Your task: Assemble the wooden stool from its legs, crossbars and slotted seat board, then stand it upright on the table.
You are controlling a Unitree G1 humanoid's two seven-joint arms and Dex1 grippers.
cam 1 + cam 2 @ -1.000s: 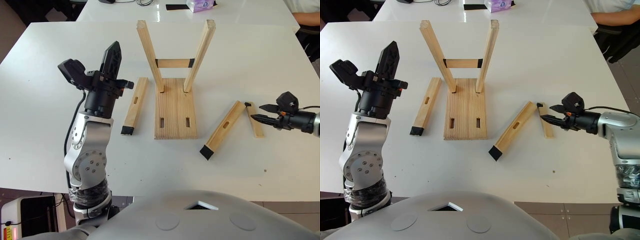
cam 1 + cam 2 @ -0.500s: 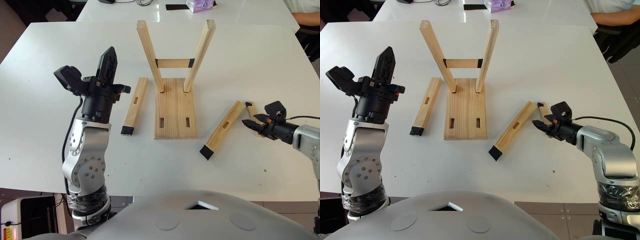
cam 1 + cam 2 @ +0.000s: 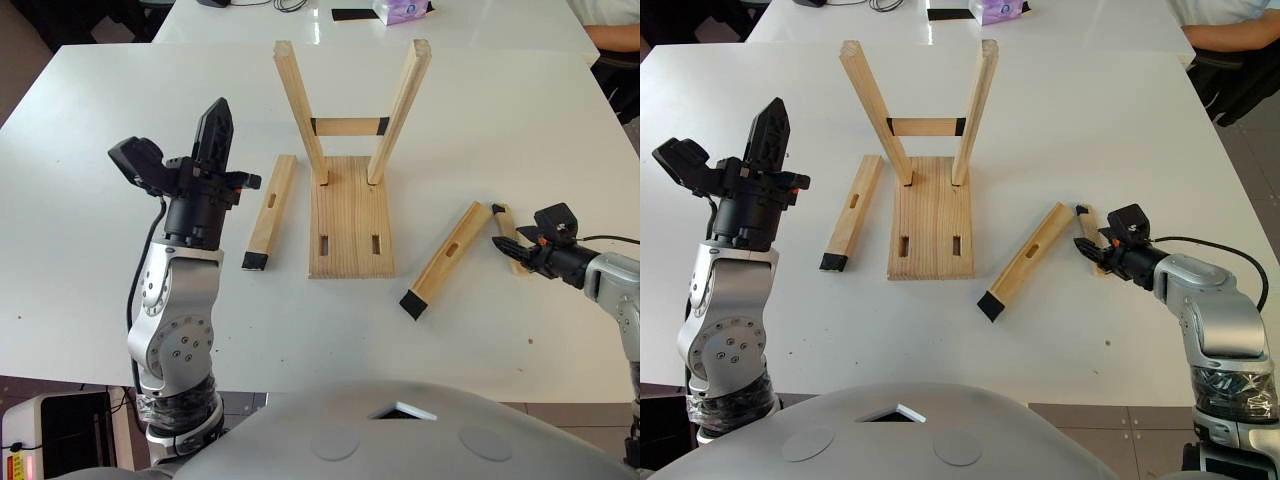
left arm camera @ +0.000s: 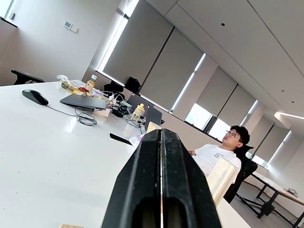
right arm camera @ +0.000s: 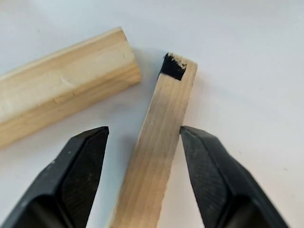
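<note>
We judge the stool about half built. The board [image 3: 350,215] lies flat mid-surface [image 3: 520,130]. Two legs [image 3: 300,110] stand in the slots at its 12 o'clock end, leaning apart, with a crossbar [image 3: 348,127] joined between them. The two slots [image 3: 324,243] at the 6 o'clock end are bare.

Three pieces lie loose. One leg [image 3: 271,210] rests just beside the board at 9 o'clock. A second leg [image 3: 447,258] lies at an angle near its 4 o'clock corner. The loose crossbar [image 5: 166,109] lies at 3 o'clock of that second leg, its black-tipped end close to the leg's upper end but not touching it.

Our right hand [image 3: 505,244] is low at the surface with its fingers [image 5: 83,161] apart, one on each side of the loose crossbar and not clamped on it. Our left hand [image 3: 216,110] is raised at 9 o'clock of the board, pointing up, fingers pressed together and holding nothing.

What is left, in our view: grip the loose crossbar, join it to the two loose legs, seat them in the bare slots, then turn the stool upright.
</note>
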